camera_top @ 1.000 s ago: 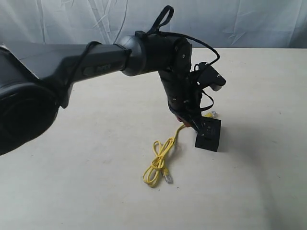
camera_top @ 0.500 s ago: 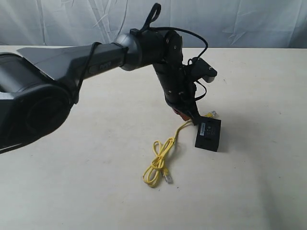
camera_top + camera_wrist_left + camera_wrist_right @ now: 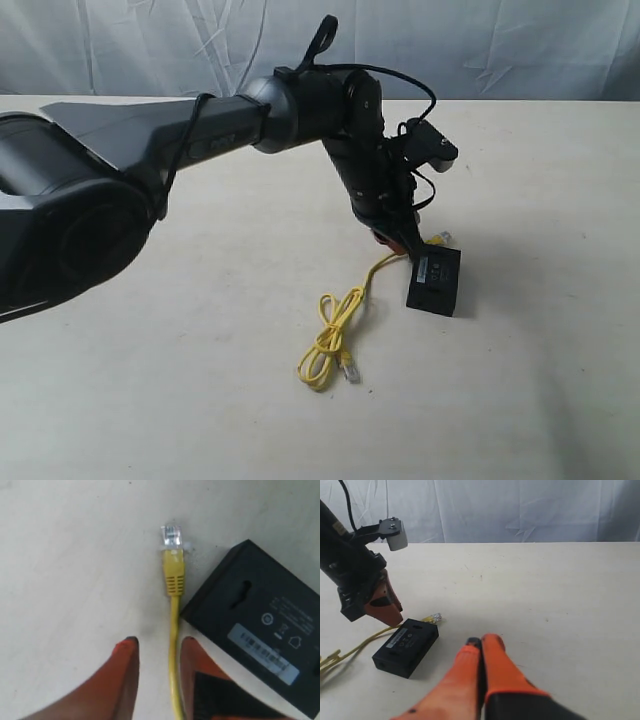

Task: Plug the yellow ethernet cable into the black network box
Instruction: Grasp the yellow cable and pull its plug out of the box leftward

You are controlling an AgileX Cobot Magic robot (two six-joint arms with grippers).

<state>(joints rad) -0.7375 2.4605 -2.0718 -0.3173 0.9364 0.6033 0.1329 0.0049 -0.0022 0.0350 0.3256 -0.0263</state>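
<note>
straddling the yellow ethernet cable [image 3: 173,620], spread left pincer [image 3: 157,642]; right pincer [image 3: 481,640] pressed together; black network box [image 3: 250,595] cropped.

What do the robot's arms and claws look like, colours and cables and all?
The left arm is thick, rounded and matte black with a faint marking on its side; black cables loop off its wrist, beside a small grey-white camera block. The left claw and right claw both have tapered orange-red fingers on black bases.
</note>
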